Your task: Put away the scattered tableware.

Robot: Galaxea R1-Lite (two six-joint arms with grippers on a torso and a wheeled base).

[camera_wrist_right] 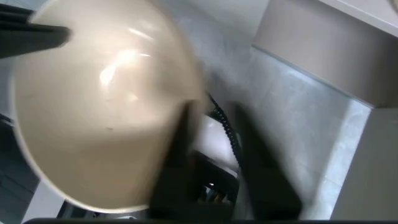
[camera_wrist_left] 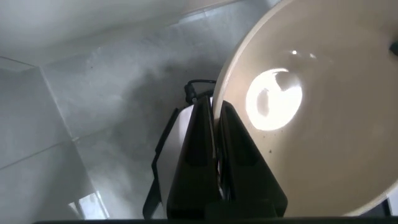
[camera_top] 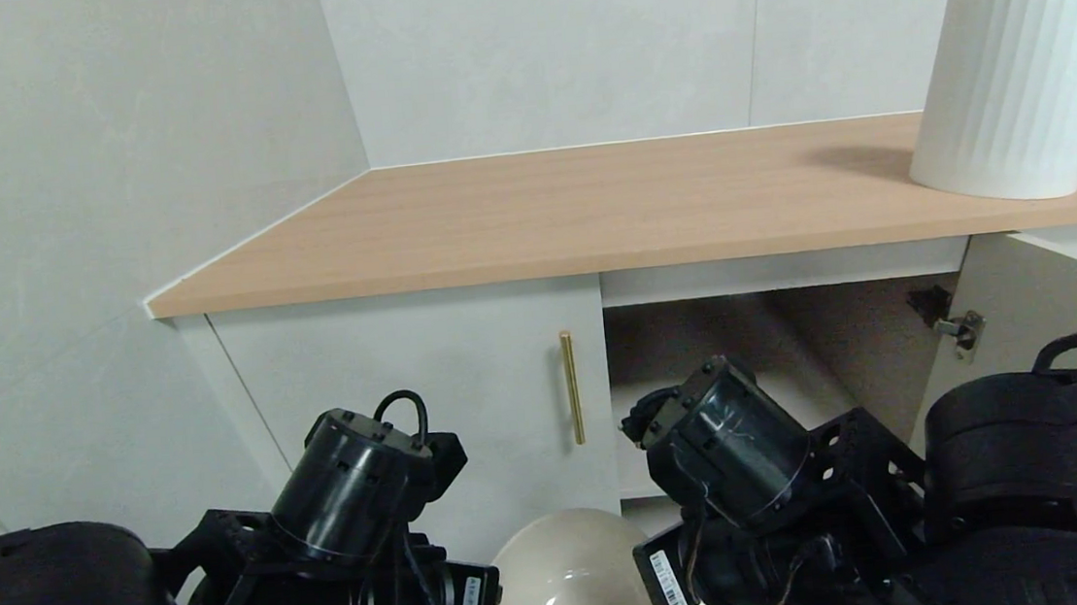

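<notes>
First, countertop [camera_top: 541, 215]: a wooden slab running from the corner wall on the left to the right edge of the head view; its front edge overhangs the cabinet.
Shut door [camera_top: 408, 372]: the cabinet's left half, flat and closed.
Open compartment [camera_top: 717, 336]: a shadowed gap right of the shut door, directly under the countertop's edge.
Open door [camera_top: 1026, 308]: swung outward at the right, marking the gap's right limit.
Container [camera_top: 1017, 85]: white, ribbed and upright, on the countertop near its front edge, above the open door.
Bowl [camera_top: 568, 583] [camera_wrist_left: 336, 124] [camera_wrist_right: 99, 112]: cream, held low before the cabinet between both arms, below the handle.
Left gripper [camera_wrist_left: 214, 112]: fingers clamped on the bowl's rim, one inside and one outside.
Right gripper [camera_wrist_right: 209, 112]: fingers apart with the bowl's rim between them, one inside and one outside; contact cannot be told.
Handle [camera_top: 571, 387]: a brass bar, vertical, on the shut door's right edge.
</notes>
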